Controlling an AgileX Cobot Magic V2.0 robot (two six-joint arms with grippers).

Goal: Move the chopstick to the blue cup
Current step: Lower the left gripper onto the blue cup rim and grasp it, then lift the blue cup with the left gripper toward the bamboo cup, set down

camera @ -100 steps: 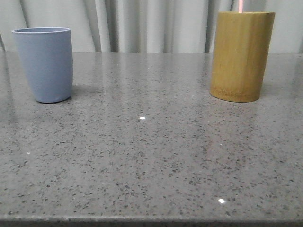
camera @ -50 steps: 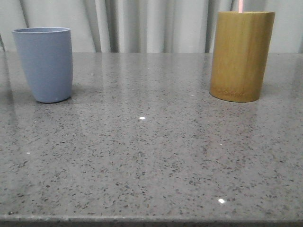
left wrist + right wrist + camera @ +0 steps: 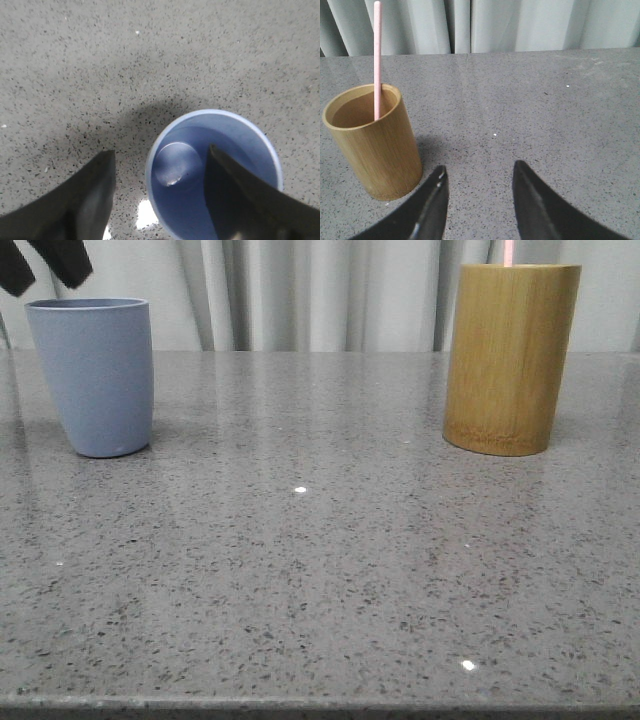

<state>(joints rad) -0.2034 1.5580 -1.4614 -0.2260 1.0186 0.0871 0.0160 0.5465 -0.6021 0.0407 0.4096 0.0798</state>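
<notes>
The blue cup stands upright at the table's far left, and its inside looks empty. My left gripper hangs open just above the cup's rim. In the left wrist view the left gripper has one finger over the cup's mouth and the other outside the wall. One pale pink chopstick stands in the bamboo holder, which is at the far right; only the chopstick's tip shows there. My right gripper is open and holds nothing, beside the holder and a little nearer.
The speckled grey stone tabletop stretches between cup and holder. Pale curtains hang behind the far edge. The table's front edge runs along the bottom of the front view.
The left gripper's two dark fingers have come into the front view at the top left, above the blue cup. The cup, holder and chopstick have not moved.
</notes>
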